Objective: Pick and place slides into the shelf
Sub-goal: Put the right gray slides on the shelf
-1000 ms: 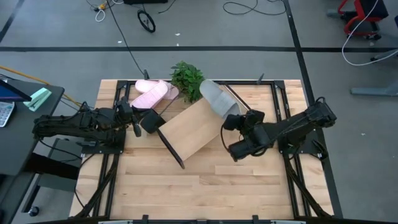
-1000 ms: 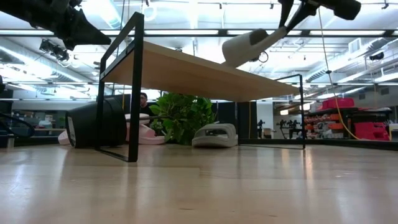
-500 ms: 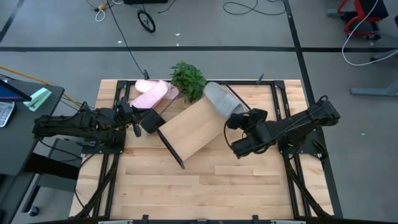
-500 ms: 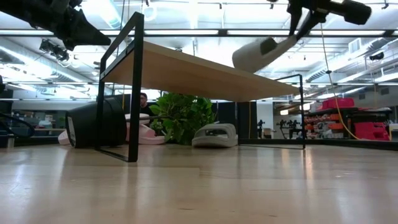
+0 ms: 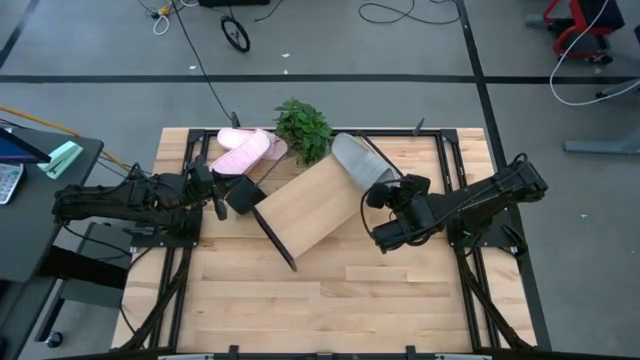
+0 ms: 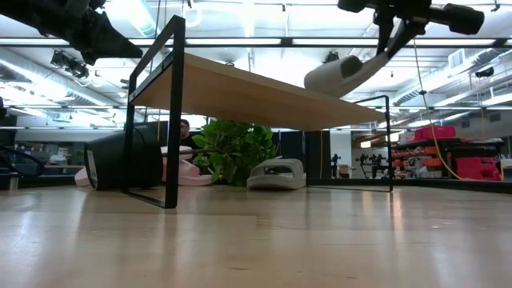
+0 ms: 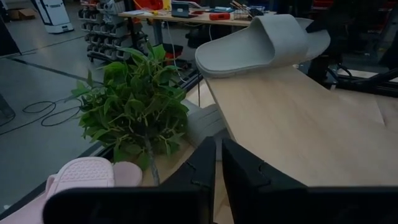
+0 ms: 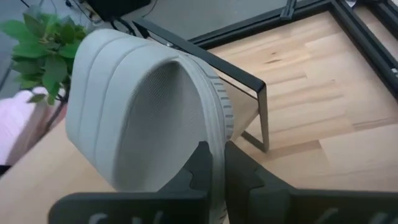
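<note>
while left hand (image 7: 216,163) idles closed, right hand (image 8: 215,163) pinches grey slide (image 8: 140,102) above shelf (image 5: 305,205).

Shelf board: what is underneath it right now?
Low view shows a grey slide, the plant and a pink slide under or beyond the shelf; depth unclear. From above the board covers only that grey slide.

Right claw (image 8: 214,163) clamped, left (image 7: 217,163) closed

A grey floor (image 5: 420,50) with dark seams surrounds the wooden table (image 5: 300,300), crossed by loose cables (image 5: 385,12). Beyond the table's far edge, bright ceiling strip lights (image 6: 240,40) hang over cluttered workbenches (image 7: 186,12) and red equipment (image 6: 476,164).
</note>
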Motion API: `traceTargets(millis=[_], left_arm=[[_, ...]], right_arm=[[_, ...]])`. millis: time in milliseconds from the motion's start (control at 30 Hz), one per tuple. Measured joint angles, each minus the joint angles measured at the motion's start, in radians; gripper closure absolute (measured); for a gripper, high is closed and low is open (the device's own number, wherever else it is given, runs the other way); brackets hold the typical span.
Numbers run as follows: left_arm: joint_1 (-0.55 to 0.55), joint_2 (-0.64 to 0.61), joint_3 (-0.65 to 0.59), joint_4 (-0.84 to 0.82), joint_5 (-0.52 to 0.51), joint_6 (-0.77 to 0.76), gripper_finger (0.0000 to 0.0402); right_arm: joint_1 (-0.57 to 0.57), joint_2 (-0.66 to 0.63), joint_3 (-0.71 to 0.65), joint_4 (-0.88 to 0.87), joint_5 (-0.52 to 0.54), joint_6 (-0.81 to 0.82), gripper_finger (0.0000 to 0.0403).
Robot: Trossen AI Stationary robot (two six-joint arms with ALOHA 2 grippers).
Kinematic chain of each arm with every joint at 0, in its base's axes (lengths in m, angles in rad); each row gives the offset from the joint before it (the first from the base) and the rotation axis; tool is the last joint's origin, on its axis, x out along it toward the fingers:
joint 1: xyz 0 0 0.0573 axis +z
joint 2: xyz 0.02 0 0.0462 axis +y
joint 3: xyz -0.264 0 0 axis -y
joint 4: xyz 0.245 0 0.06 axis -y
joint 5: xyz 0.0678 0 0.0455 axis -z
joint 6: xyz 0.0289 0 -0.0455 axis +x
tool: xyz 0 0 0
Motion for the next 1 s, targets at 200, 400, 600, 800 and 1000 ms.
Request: traceTargets(millis=[200,400,600,800,1000], left_arm=[[0.0,0.0,0.0,0.0,0.0,0.0,0.0371],[0.0,0.0,0.0,0.0,0.0,0.0,0.0378],[0.0,0.0,0.0,0.001,0.0,0.0,0.0369],[0.0,0.0,0.0,0.001,0.0,0.0,0.0367],[0.0,0.0,0.0,0.001,0.0,0.0,0.0378]], right_arm=[[0.0,0.0,-0.002,0.0,-0.032,-0.007,0.0358],[-0.001,0.0,-0.047,0.014,-0.053,-0.016,0.0358],[-0.001,0.001,-0.083,0.047,-0.065,-0.019,0.0347],[-0.005,0.001,-0.087,0.049,-0.049,-0.026,0.0319],[-0.025,0.001,-0.087,0.05,-0.046,-0.031,0.0279]])
